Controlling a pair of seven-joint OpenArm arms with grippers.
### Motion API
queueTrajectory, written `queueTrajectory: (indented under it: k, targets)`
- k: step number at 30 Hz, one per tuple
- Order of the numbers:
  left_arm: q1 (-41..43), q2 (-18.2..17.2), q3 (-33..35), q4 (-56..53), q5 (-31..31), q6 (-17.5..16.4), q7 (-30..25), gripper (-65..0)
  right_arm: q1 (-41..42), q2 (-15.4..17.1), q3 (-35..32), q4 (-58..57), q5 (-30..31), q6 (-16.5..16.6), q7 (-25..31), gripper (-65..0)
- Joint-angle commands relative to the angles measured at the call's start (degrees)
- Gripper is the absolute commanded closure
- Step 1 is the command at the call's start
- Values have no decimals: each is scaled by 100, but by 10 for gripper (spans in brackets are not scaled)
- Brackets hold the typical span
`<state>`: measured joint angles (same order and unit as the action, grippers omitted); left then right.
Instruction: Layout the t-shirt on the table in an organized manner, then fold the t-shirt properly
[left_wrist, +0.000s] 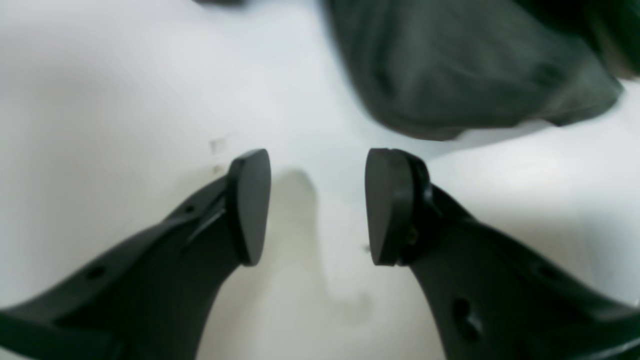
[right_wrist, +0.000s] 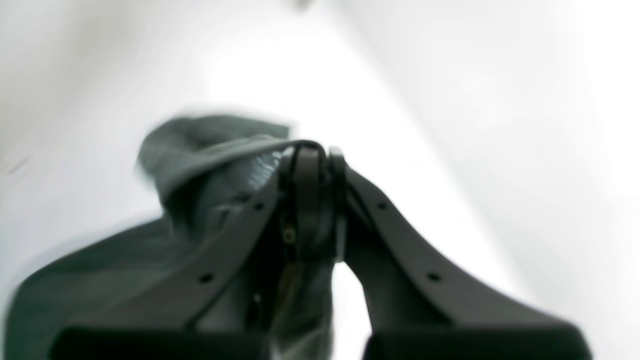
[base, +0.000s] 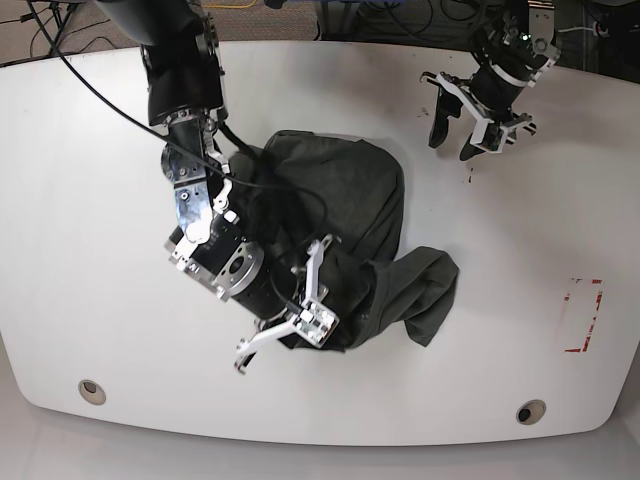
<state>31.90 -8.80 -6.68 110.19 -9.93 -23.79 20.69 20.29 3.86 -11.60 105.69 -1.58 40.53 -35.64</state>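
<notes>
The dark charcoal t-shirt (base: 350, 190) lies crumpled in a heap in the middle of the white table (base: 80, 200). My right gripper (base: 325, 318) is at the heap's near edge. In the right wrist view the right gripper (right_wrist: 320, 160) is shut on a fold of the t-shirt (right_wrist: 200, 145), with the cloth bunched to its left. My left gripper (base: 452, 140) is open and empty at the far right, well apart from the shirt. In the left wrist view the left gripper (left_wrist: 317, 200) hangs over bare table (left_wrist: 100, 100), with the t-shirt (left_wrist: 465, 65) beyond it.
Two round grommet holes (base: 92, 390) (base: 531, 411) sit near the table's front edge. A red-and-white sticker (base: 582, 315) is at the right. Small dark marks (base: 468, 178) lie below the left gripper. Black cables run along the right arm (base: 185, 90).
</notes>
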Motion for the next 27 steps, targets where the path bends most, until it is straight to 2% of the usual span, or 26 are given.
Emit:
queueTrajectory:
  k: [1,4,12,19,27]
  targets:
    - [-153,-21,48,115,-57,-184,116,-293,366,23,3,134,57,-53,175,0]
    - [-381,-4,171,106,-66,-324,371,-293,630,23,3,134,57,-53,175,0]
    - [-882,480,259,53,-66,-438,819,-294,1096,23,3,134,57,-53,-194,0]
    - [-1524,779,268,-615,-66,-438,1241,-294,1263,-3,-5,134,57,-53,-247,0]
    - [-1999,875,268,-1635,-66,-403,1259,-294,1360,-12,-5,134,57,-53,-247,0]
